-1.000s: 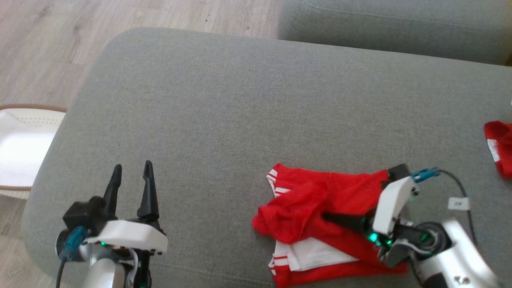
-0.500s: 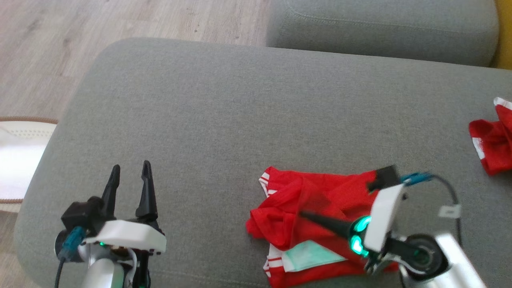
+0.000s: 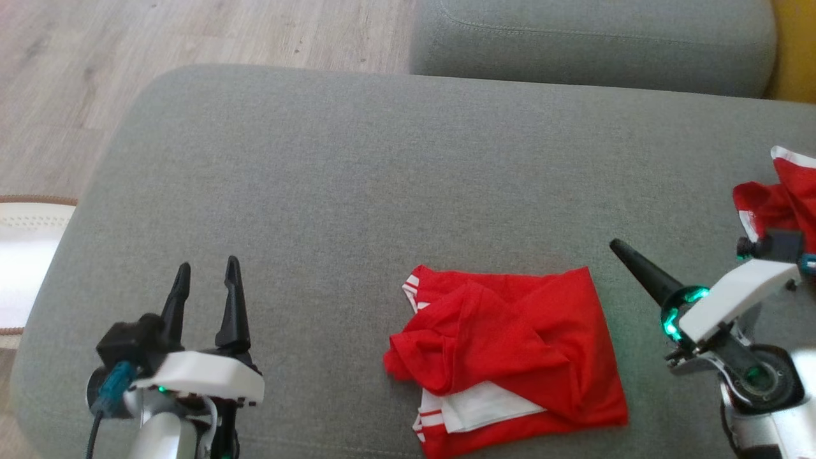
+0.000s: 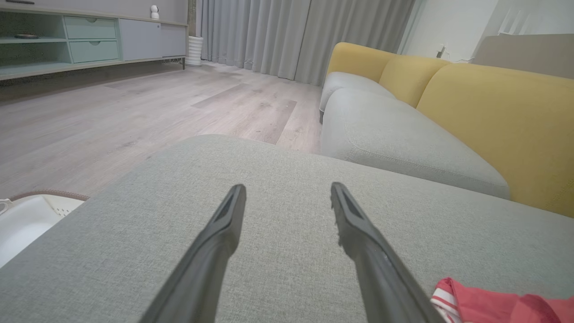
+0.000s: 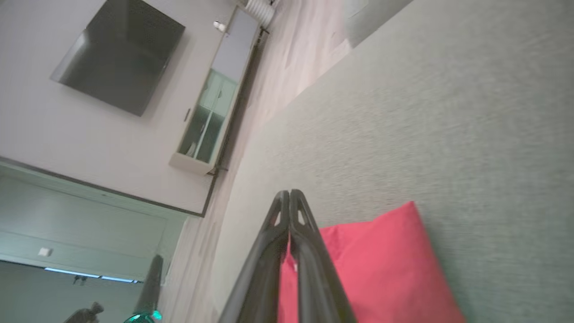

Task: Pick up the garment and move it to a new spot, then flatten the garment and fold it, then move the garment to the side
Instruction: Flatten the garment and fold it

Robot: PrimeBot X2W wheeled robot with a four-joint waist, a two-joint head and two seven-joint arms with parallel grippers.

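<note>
the head view looks steeply down from above onto the grey cushion [image 3: 357, 191], with wood floor [image 3: 64, 76] in its upper left corner. the left wrist view sits low and close over that cushion, facing level across the room. the right wrist view, rolled sideways, skims it too. all three share the red garment [image 3: 510, 344].

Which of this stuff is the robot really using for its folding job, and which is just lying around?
For the job: the red garment in the middle of the grey sofa; the open left claw; the shut right claw beside the garment.
Just lying about: another red cloth at the sofa's right edge; a white basket on the floor.
</note>
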